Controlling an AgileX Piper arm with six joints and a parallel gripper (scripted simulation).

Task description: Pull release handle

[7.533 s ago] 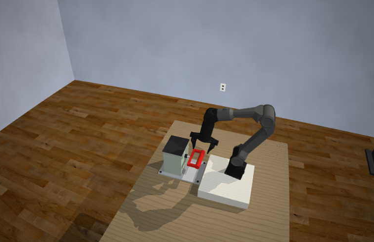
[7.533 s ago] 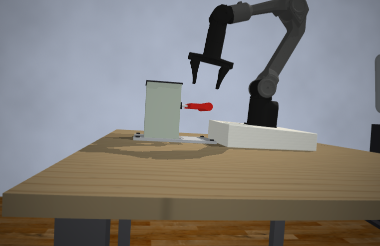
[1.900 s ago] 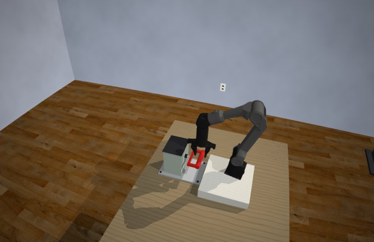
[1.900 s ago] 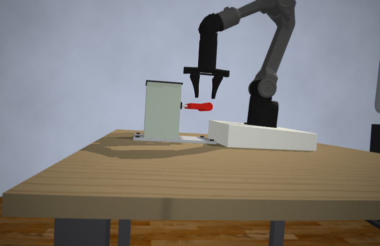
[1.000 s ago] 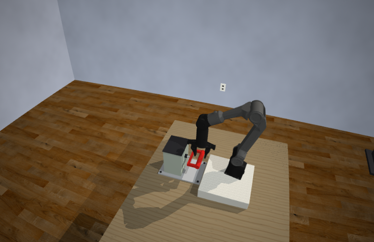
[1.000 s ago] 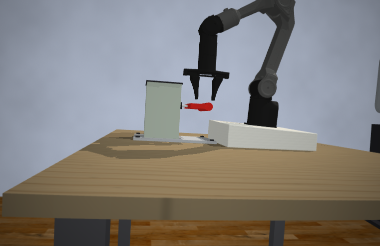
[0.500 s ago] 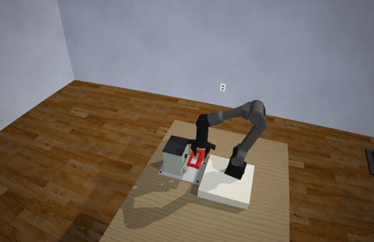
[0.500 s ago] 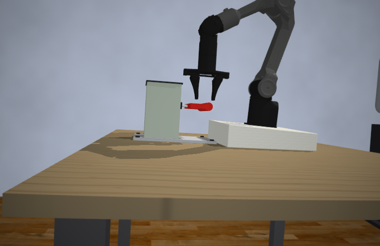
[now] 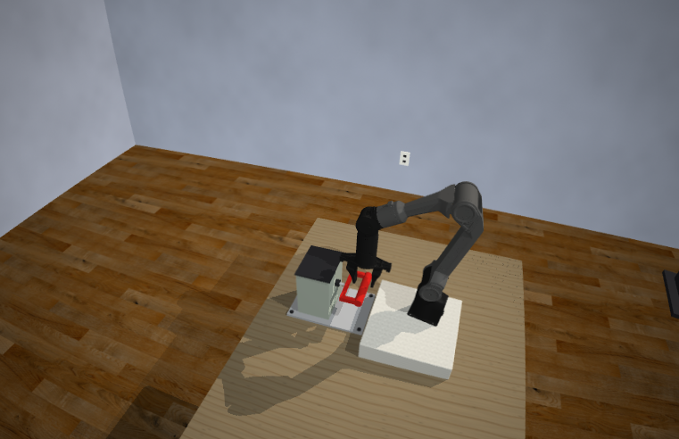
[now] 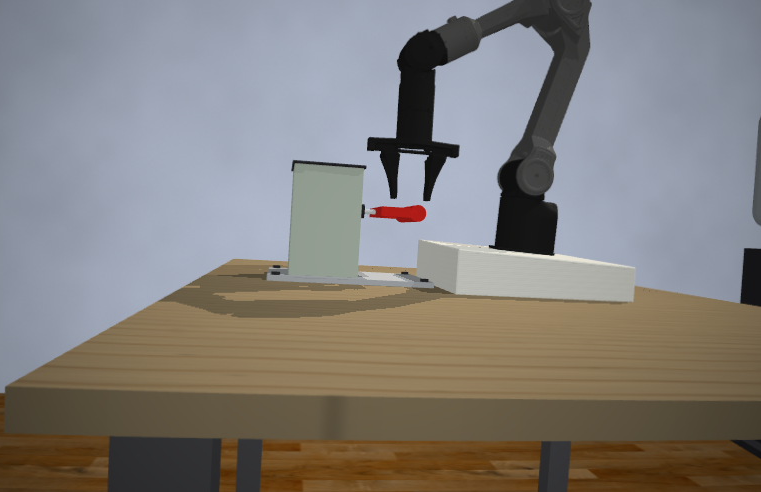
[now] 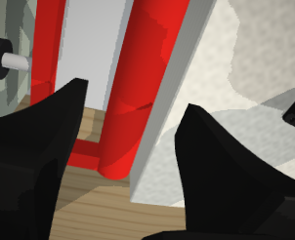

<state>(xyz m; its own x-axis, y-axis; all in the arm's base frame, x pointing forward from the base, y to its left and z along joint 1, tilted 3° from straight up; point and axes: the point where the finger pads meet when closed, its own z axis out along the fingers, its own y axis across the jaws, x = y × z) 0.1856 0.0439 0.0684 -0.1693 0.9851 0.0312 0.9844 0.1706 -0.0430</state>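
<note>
A red release handle (image 10: 400, 213) is seen sticking out of the side of a pale green box (image 10: 325, 220). The box is bolted to a grey plate (image 10: 393, 279) on the wooden table (image 10: 358, 359). The handle is shaped like a loop, and its thick round grip (image 11: 147, 71) is the part farthest from the box. The handle looks close in to the box, so it is judged that nothing has been pulled out yet.

The gripper (image 10: 411, 197) is held just above the handle, pointing straight down. Its fingers (image 10: 393, 176) are spread partly open, and nothing is held between them. A small gap is seen between the fingertips and the handle, so the handle is not touched. In the wrist view, the grip is seen below, between the two black fingers.

So the lining up above the grip looks nearly done. Left to do: the gripper is to be lowered around the grip and closed on it. Then the handle is to be pulled away from the box, all the way, and held steady there.
</note>
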